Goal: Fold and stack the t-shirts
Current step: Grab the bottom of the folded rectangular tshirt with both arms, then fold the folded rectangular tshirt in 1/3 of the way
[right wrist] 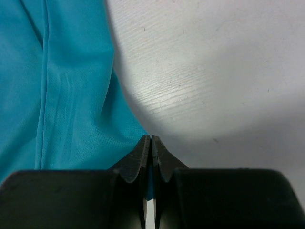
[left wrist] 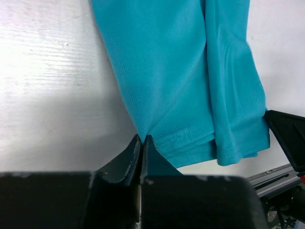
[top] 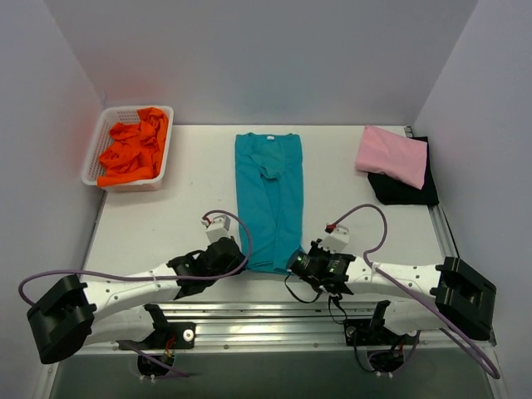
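No text, brand, no. or sign can be read in any view. Teal t-shirt (top: 268, 208): tiny pale speck at the collar, upper centre of the top view, too small to read. Both wrist views show plain cloth & bare bench (right wrist: 214, 71) only, no lettering.
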{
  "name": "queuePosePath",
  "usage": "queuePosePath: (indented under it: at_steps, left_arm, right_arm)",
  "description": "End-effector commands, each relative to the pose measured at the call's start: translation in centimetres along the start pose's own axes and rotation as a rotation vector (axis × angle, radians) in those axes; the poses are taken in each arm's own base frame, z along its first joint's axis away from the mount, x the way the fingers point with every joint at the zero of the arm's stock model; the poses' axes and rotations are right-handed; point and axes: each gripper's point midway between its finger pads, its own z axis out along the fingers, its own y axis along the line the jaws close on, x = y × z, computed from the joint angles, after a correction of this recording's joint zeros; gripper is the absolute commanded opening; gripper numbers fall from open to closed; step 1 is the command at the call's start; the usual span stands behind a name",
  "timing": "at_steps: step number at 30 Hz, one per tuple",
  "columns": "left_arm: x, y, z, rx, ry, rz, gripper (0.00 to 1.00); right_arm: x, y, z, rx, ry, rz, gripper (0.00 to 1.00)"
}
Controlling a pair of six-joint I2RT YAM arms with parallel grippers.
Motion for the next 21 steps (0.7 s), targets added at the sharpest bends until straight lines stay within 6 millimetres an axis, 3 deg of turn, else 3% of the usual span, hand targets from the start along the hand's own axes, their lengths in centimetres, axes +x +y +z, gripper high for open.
queuePosePath:
  at_steps: [1, 6, 10, 16, 18, 19, 21]
  left_arm:
    - [-0.8, 1.9, -1.7, -0.083, -0.022, 0.015, 0.02]
    - [-4.9, -1.4, -4.1, -0.020, -0.104, 0.013, 0.02]
    - [-8.5, -4.2, -4.8, 0.008, -0.174, 0.040, 0.02]
    - [-14.5, -6.2, -3.5, 0.031, -0.266, 0.039, 0.02]
    - [-15.7, -5.9, -2.3, 0.017, -0.273, 0.040, 0.02]
    - [-17.3, -6.0, -2.0, 0.029, -0.293, 0.016, 0.02]
    - [-18.0, -5.8, -0.7, 0.018, -0.286, 0.016, 0.02]
  right_arm:
    - [-2.1, -0.5, -1.0, 0.041, -0.083, -0.001, 0.00]
    - [-3.8, 1.7, -1.7, 0.031, -0.125, -0.028, 0.00]
    - [-7.8, 5.5, -2.8, 0.004, -0.217, -0.030, 0.00]
    - [-12.9, 8.8, -1.6, 0.026, -0.292, -0.047, 0.00]
    - [-14.6, 9.6, -0.3, 0.041, -0.303, -0.058, 0.00]
    - [-15.1, 9.8, 0.1, 0.046, -0.306, -0.062, 0.00]
    - [-16.1, 10.3, 1.5, 0.069, -0.308, -0.068, 0.00]
